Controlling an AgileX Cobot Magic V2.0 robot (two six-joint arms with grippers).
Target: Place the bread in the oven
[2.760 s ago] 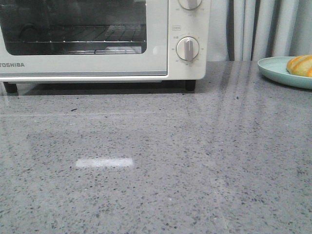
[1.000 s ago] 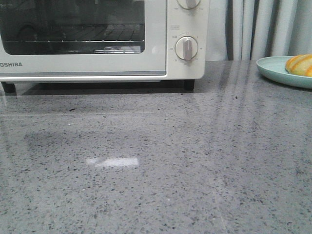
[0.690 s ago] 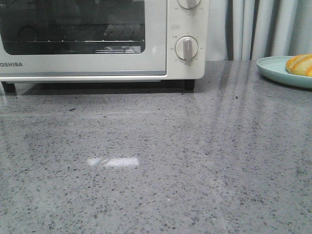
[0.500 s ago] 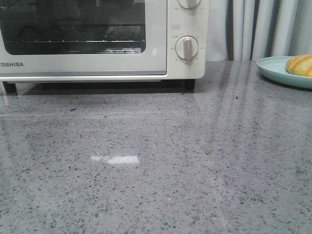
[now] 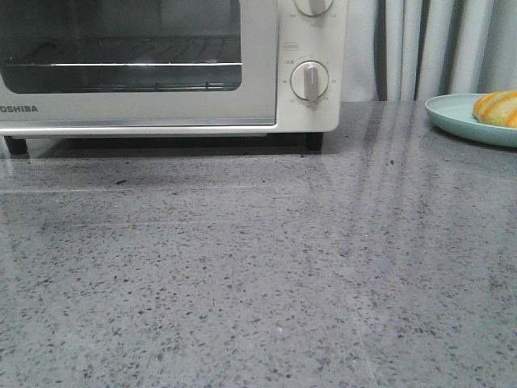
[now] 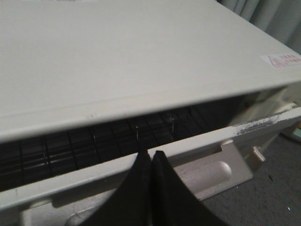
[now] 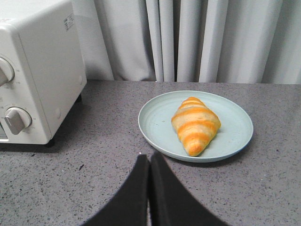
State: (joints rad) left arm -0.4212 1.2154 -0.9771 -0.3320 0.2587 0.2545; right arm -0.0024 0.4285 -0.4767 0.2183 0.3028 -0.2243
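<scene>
The Toshiba toaster oven (image 5: 170, 65) stands at the far left of the grey speckled counter (image 5: 266, 267), and its glass door (image 5: 129, 61) is the thing that has just changed: compared with the front views of a moment ago, the reflection in the window has shifted, the wire rack (image 5: 121, 65) now shows as a bright line higher in the glass, and the white glint that lay on the counter before the oven is gone, which suggests the door has begun to tip outward. The left wrist view bears this out: a dark gap is open between the oven's top panel and the upper edge of the door, with rack bars visible inside, and the left tool (image 6: 151, 157), its fingers pressed together and grasping nothing, sits right at the door's top rim by the handle (image 6: 207, 172). I judge the opening step to be under way but far from done; the gap is too narrow for anything to pass. To the right of the oven, well apart from it, the bread (image 7: 195, 123) lies untouched on the light teal plate (image 7: 155, 120). The right tool (image 7: 149, 162) hovers near the plate on the robot's side, likewise clenched and empty.
</scene>
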